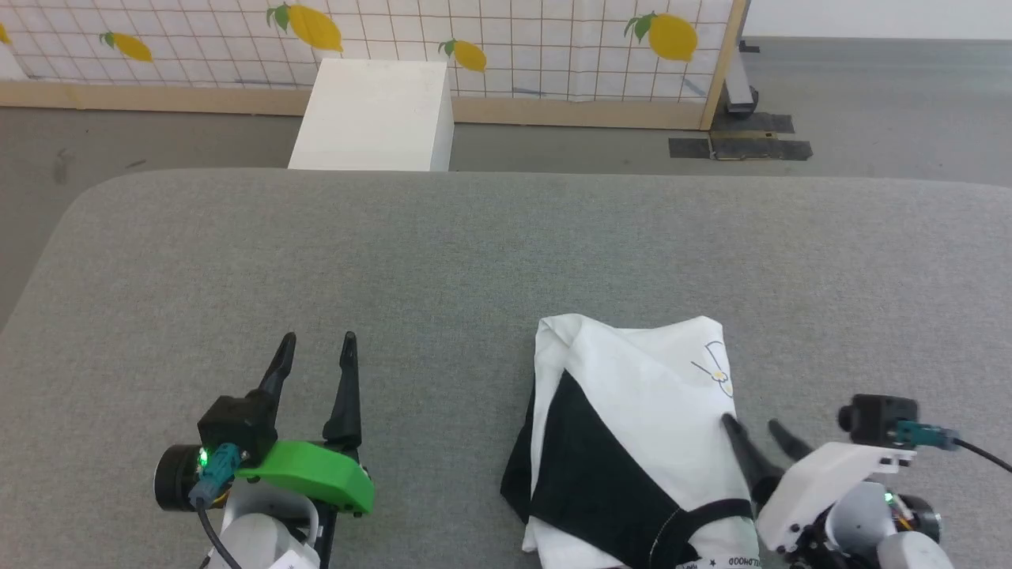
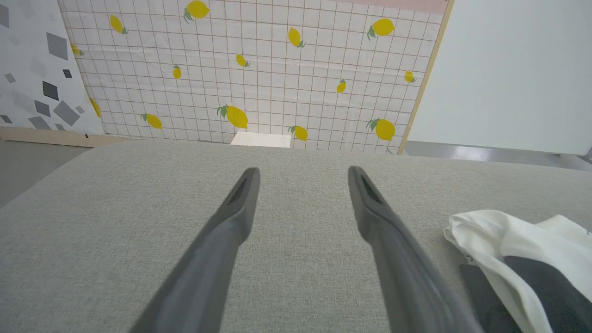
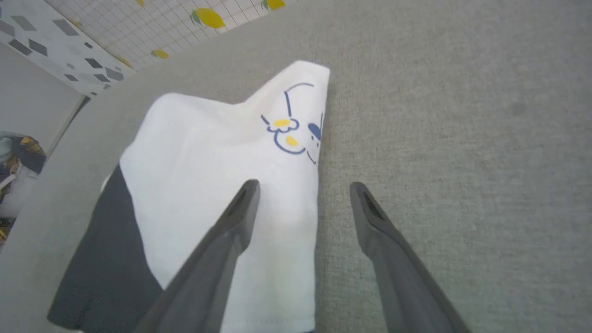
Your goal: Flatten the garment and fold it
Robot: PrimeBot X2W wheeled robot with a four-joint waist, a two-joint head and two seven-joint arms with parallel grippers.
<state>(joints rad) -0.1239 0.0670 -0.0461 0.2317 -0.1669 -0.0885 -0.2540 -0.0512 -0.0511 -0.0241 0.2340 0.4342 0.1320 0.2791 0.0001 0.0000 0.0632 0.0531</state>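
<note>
**Grey upholstered surface** (image 1: pixel 474 253) (image 2: pixel 115 208) (image 3: pixel 439 115): broad, rounded at its far left corner; bears the garment.

**Garment** (image 1: pixel 632 371) (image 2: pixel 485 231) (image 3: pixel 208 152): lies on the surface's near right part, folded into a compact upright packet.
- The white body faces up.
- A black sleeve (image 1: pixel 585 458) (image 3: pixel 106 259) is laid slantwise across the packet's left half.
- The black collar band (image 1: pixel 696 518) is at the near end, at the bottom edge of the head view.
- A small bear print (image 1: pixel 715 371) (image 3: pixel 289 125), blue outline with yellow spots, sits by the packet's far right corner, cut by the fold.

**Right gripper** (image 1: pixel 751 423) (image 3: pixel 304 184): at the surface's near right, fingers spread wide and gripping nothing.
- It straddles the packet's right edge.
- One finger is over white cloth, the other over bare grey fabric.
- Whether either tip touches cannot be told.

**Left gripper** (image 1: pixel 319 340) (image 2: pixel 303 170): over the surface's near left part, fingers wide apart and empty. It is well apart from the garment, with bare grey fabric under it.

**White box** (image 1: pixel 375 111) (image 2: pixel 261 138): stands on the floor just beyond the surface's far edge.

**Lemon-print grid panel** (image 1: pixel 514 39) (image 2: pixel 277 69): upright beyond the surface, behind the box.
</note>
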